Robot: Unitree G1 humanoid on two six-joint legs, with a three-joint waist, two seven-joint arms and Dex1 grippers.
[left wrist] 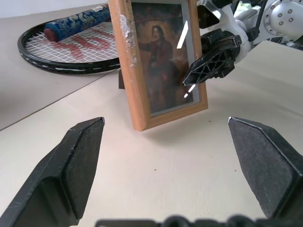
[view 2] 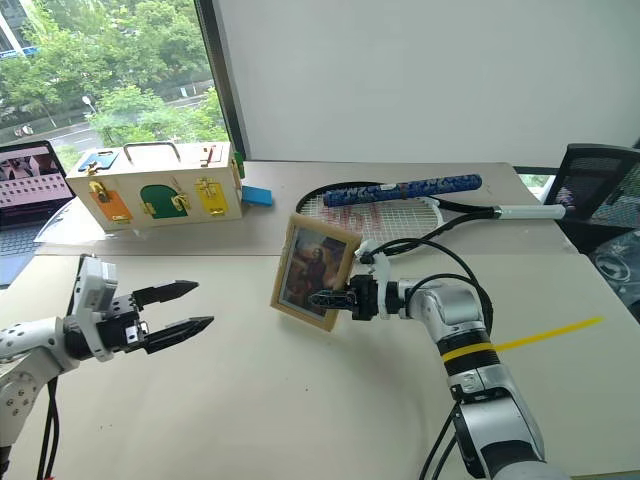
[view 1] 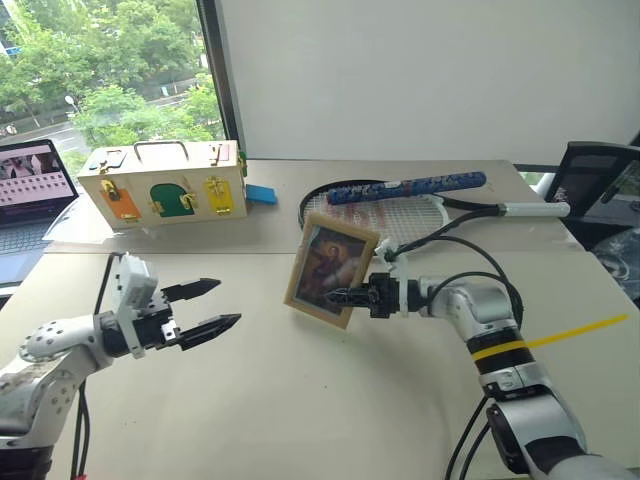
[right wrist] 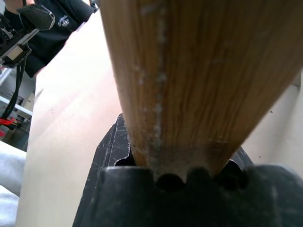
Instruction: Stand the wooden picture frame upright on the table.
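- Head views: the wooden picture frame (view 1: pixel 331 270) stands near the middle of the surface (view 1: pixel 300 400), tilted, its portrait side facing the robot. Whether its lower corner touches the surface or hangs just above it cannot be told.
- The right pincer (view 1: pixel 340 297) reaches in from the right and pinches the frame's right edge, one black finger lying across the picture glass.
- The left pincer (view 1: pixel 218 305) hovers well apart from the frame on the left, its two fingers spread wide with nothing between them, pointing toward the frame.
- Behind the frame lie a racket (view 1: pixel 375 212) and a blue patterned tube (view 1: pixel 405 187) resting across its strings. A cream wooden box (view 1: pixel 165 183) with coloured doors sits at the far left, a small blue block (view 1: pixel 261 194) just beside it, and a laptop (view 1: pixel 30 185) at the left edge.
- Left wrist view: the left pincer's fingers (left wrist: pixel 66 175) stand far apart at either side; between them, farther off, the frame shows upright and slightly tilted, the right pincer's finger (left wrist: pixel 210 61) pressed on its glass.
- Right wrist view: the frame's light-wood edge sits clamped in the black jaws.
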